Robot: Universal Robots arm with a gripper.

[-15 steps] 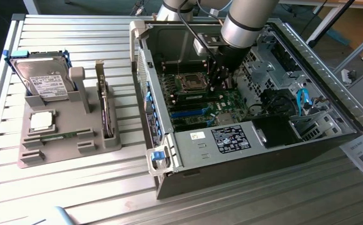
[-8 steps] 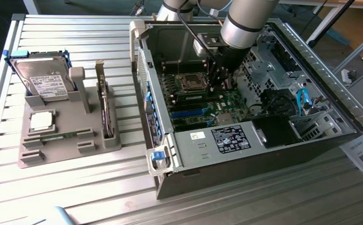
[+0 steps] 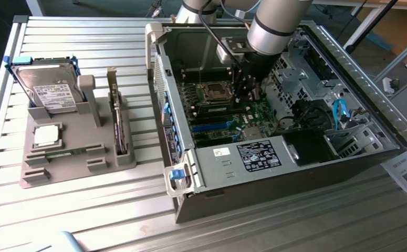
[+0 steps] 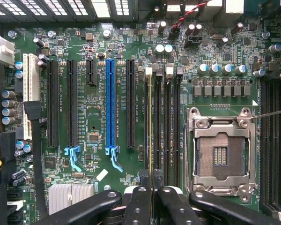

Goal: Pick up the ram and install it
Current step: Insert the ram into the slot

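One robot arm (image 3: 277, 23) reaches down into one open computer case (image 3: 259, 184) on a slatted metal table (image 3: 84, 42). Its gripper (image 4: 152, 185) is closed tight on the ram (image 4: 151, 122), a single thin stick seen edge-on between the fingertips. The ram lines up along the first of four black memory slots (image 4: 167, 122) just beside the processor socket (image 4: 220, 154); whether it is seated or hangs just above the slot cannot be told. The one socket lies bare under its silver frame, with a thin metal lever (image 4: 271, 114) slanting across its corner. More memory slots (image 4: 274, 140) run along its far side. On the ram's other side stand six expansion slots: one white (image 4: 30, 93), one blue (image 4: 111, 103), three long black ones and one short black one. Two blue latches (image 4: 72, 157) sit at their ends. A black cable (image 4: 35, 140) crosses the board near the white slot, and one ribbed silver heatsink (image 4: 70, 197) sits close to the gripper's outer fingers. Towards the exterior view's left, well apart from the case, one grey holder (image 3: 70, 168) carries one hard drive (image 3: 49, 89) standing on edge and one square silver chip (image 3: 47, 135) lying flat.
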